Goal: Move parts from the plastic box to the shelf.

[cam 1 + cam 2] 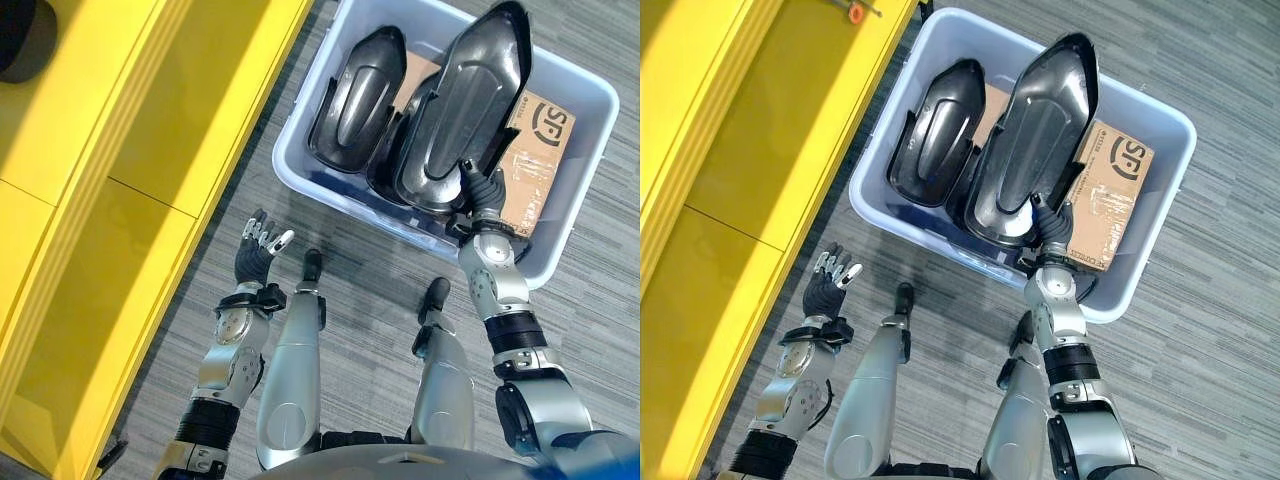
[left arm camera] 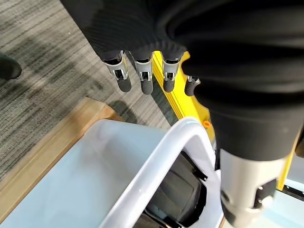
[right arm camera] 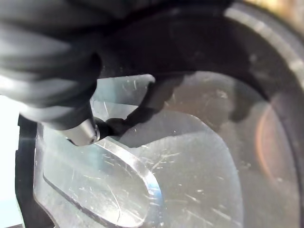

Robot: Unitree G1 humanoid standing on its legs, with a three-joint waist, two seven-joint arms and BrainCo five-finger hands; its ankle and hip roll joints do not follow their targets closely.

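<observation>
A black part (image 1: 462, 105) stands tilted up in the box (image 1: 590, 165), gripped at its lower end by the right hand (image 1: 484, 195); a second part (image 1: 357, 100) lies beside it, against cardboard (image 1: 535, 150). The left hand (image 1: 258, 250) hangs with relaxed fingers over the floor (image 1: 620, 300), between box and yellow shelf (image 1: 130, 150).

You are looking at two silver-grey arms banded with black ribbed sleeves. The left hand (image 1: 256, 250) is showing silver fingers (image 2: 144, 78) with dark tips under a ribbed cover; the right hand (image 1: 485, 190) is wearing dark ribbing too.
</observation>
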